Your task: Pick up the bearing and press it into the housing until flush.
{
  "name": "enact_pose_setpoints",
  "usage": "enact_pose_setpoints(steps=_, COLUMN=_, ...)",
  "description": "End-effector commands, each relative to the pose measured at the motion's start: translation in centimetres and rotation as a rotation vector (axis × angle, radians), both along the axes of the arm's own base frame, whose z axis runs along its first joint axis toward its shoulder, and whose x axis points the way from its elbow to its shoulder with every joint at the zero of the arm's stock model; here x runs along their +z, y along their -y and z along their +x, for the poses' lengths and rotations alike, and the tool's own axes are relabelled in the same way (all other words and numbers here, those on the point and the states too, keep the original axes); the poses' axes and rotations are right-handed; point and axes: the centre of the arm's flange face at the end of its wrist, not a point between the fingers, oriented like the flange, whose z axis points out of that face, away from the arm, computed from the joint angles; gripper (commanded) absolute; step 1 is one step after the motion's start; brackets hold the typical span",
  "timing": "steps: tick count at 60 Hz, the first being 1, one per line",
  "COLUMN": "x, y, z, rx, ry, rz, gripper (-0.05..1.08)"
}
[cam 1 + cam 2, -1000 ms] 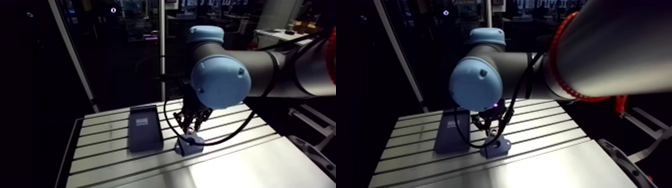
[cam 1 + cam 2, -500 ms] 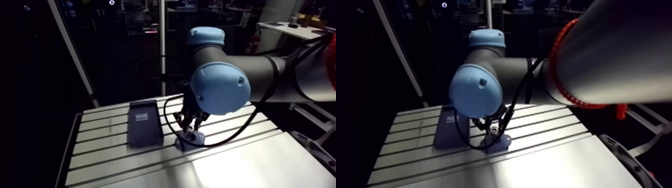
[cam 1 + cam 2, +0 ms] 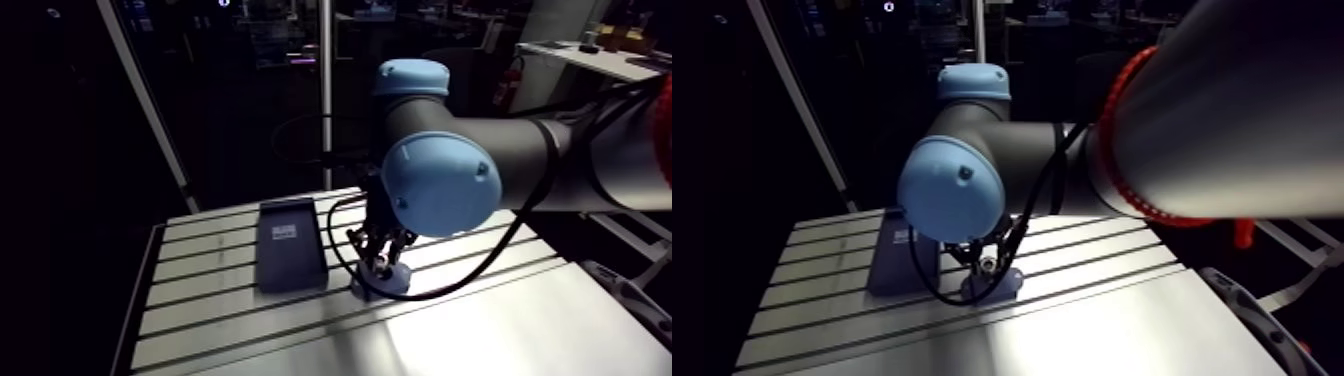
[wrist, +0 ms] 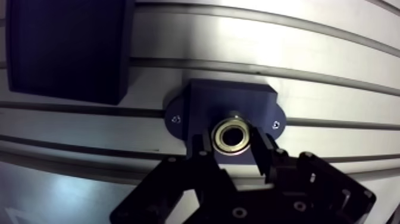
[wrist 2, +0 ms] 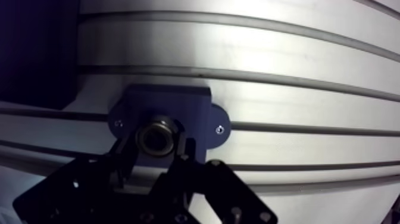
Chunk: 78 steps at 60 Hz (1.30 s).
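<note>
**Bearing at the housing bore.** The bearing, a bright metal ring, is sitting directly over the bore of the dark blue housing. The two fingers of the pincer are pinching it on opposite sides. How deep the ring is lying in the bore cannot be told from above. The housing, a block with a screwed ear at each side, is resting on the slotted counter. A dark tray is lying near it, not touching. In the arm view the wrist is hanging low over the housing. The step in hand appears to be the pressing-in, the pick-up being done. The next move is calling for a straight push down along the bore's axis, since a tilted ring is likely to jam. The push should be ending when the ring's face is lying level with the housing's top.
</note>
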Motion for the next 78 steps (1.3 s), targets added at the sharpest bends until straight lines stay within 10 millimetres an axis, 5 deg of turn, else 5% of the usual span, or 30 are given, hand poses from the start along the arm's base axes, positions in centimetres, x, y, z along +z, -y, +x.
enact_pose_setpoints(steps=1, x=-0.15, y=0.03, z=0.08, rx=0.004, ry=0.003, rz=-0.001, gripper=0.79)
enact_pose_setpoints(steps=78, x=-1.07, y=-0.20, z=0.31, rx=0.005, ry=0.002, rz=0.000, gripper=0.79)
